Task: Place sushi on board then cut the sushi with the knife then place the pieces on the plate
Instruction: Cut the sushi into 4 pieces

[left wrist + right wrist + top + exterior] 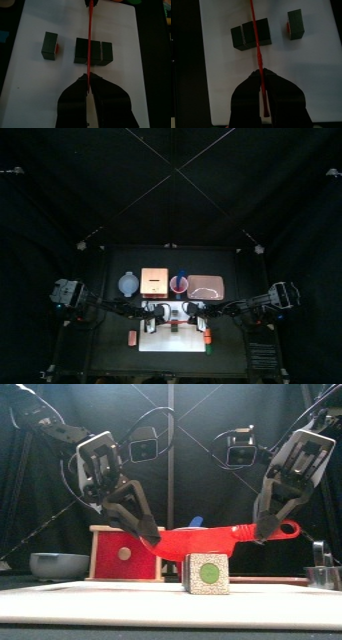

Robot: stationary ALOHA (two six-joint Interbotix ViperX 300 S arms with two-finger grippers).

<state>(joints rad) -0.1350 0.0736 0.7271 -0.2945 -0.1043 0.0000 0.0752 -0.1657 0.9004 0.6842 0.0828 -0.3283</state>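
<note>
Sushi [93, 51] under the knife [214, 536] — left end effector [150, 539] and right end effector [263, 530] both clamp it; press unevenly and your blade skids sideways.

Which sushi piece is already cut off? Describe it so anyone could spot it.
On the white cutting board, under the red knife, lie four dark sushi blocks. Three touch side by side beneath the blade. The cut piece stands alone, bare board between it and them.
</note>
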